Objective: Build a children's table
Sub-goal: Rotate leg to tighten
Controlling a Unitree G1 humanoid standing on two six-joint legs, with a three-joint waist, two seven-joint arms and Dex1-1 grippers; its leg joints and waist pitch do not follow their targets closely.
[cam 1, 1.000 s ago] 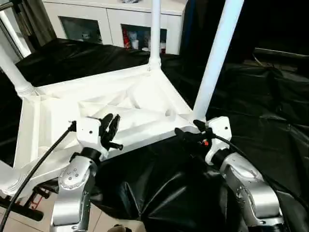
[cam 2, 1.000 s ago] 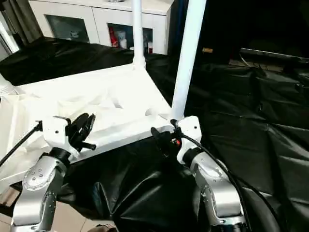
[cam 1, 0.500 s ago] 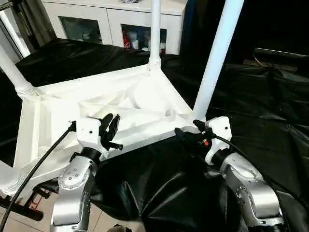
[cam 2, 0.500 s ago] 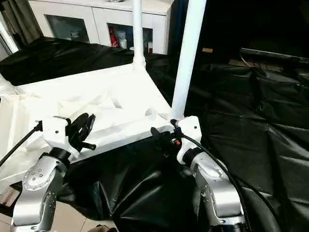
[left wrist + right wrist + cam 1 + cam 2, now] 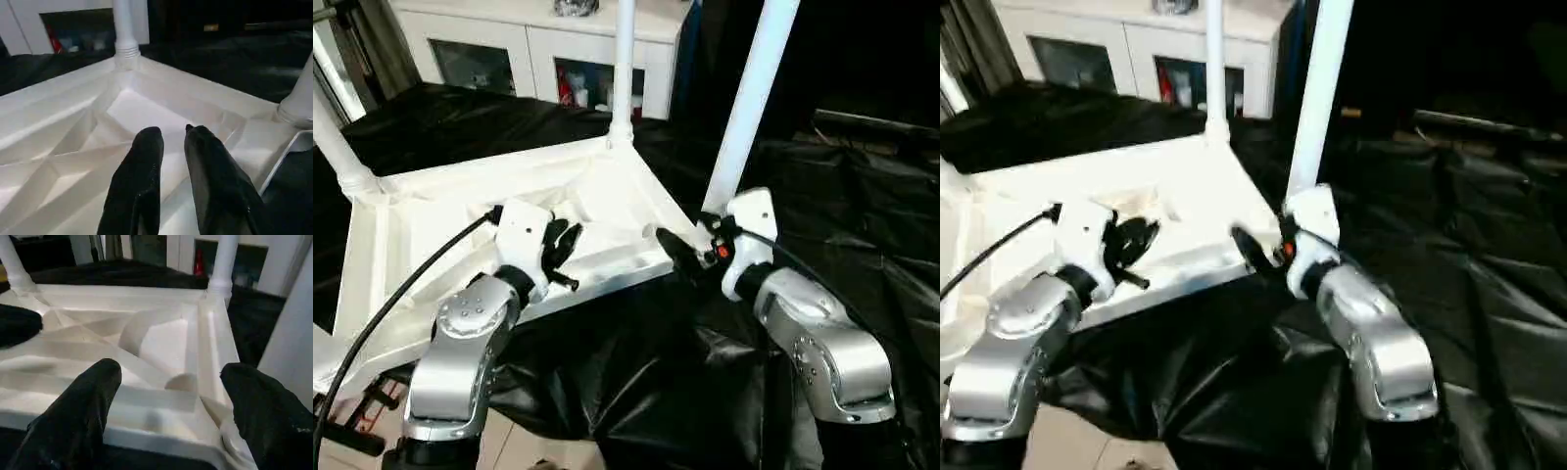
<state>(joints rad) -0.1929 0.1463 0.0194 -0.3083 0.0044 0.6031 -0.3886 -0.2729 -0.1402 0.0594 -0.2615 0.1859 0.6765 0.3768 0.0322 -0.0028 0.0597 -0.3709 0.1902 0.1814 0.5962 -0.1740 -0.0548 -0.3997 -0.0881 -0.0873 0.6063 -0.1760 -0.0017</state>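
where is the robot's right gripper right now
The right gripper sits at the near right corner of the upside-down tabletop, fingers spread wide, just beside the base of the nearest leg.

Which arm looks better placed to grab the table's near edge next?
Probably the right: the right gripper is open wide at the table's near edge, beside a leg. The left gripper hovers over the ribs, fingers almost together.

i see crumpled black sheeting (image 5: 636,392) spread over the work area, a white cabinet (image 5: 538,49) with glass doors at the back, and pale tiled floor (image 5: 514,446) showing below.
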